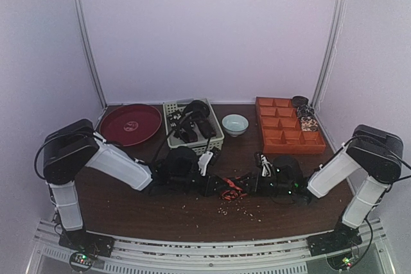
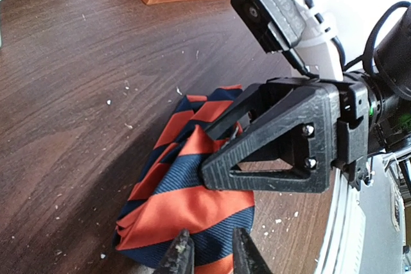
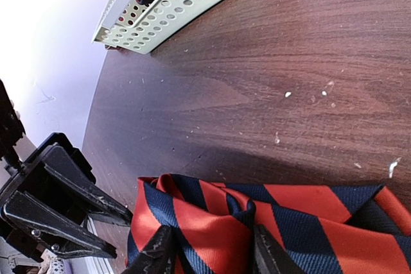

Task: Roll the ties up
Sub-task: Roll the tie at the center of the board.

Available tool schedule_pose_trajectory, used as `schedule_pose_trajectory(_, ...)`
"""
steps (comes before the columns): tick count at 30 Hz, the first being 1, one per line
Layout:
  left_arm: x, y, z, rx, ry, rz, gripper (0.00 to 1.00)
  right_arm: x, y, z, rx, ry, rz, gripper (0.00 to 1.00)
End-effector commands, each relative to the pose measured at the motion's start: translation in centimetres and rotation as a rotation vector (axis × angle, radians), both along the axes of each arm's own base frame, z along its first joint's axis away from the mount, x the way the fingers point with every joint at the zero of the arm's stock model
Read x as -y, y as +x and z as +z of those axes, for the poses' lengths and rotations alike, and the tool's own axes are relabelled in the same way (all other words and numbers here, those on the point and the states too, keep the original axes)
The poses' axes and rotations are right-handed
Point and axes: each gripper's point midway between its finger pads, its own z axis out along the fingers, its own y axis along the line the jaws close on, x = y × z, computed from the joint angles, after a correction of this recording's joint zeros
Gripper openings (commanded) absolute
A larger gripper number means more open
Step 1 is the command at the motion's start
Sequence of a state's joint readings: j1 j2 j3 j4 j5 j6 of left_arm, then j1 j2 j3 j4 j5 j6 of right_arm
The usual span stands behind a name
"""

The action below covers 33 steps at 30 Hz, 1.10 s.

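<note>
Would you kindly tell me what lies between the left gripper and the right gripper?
The bunched striped tie, pinched by the right gripper, with the left gripper open at its other side; the top view shows it, and both wrist views confirm.

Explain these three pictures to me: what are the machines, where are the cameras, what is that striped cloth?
Two robot arms are bolted at the near edge of a table. The wide picture looks down from above and behind them; the other two come from cameras on their wrists. Between them lies a striped tie, orange-red and dark. The right fingers pinch it; the left fingers are open beside it. Behind stand a red plate, a basket, a bowl and a compartment tray.
</note>
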State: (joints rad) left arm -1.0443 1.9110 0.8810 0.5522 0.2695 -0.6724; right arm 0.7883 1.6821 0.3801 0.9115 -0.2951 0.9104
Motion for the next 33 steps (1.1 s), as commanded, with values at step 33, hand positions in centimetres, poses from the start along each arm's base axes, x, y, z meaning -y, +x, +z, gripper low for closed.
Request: schedule_pose_trajectory(33,0.8,0.5,-0.5,0.033,0.059,0.037,0.22,0.8,-1.5,-0.2,0.068,-0.482,-0.082,0.49)
